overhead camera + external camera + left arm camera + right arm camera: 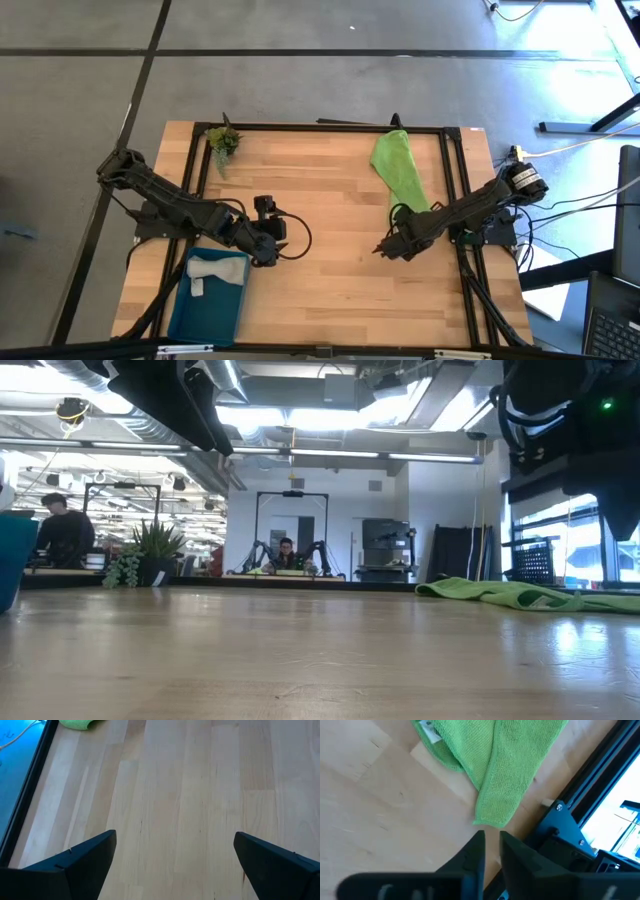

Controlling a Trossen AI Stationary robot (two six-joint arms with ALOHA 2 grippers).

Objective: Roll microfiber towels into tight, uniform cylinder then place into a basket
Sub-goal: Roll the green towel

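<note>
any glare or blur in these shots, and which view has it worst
Low view worst: ceiling lights and the window blow out and sheen the table around the green towel. High view: bright floor patch at top right. Right wrist view: the right gripper looms soft, blown-out window beyond. Left wrist view: evenly lit.

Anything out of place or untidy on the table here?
The green towel lies crumpled and unrolled by the table's right edge, near the right gripper. The grey towel already sits in the basket.
</note>
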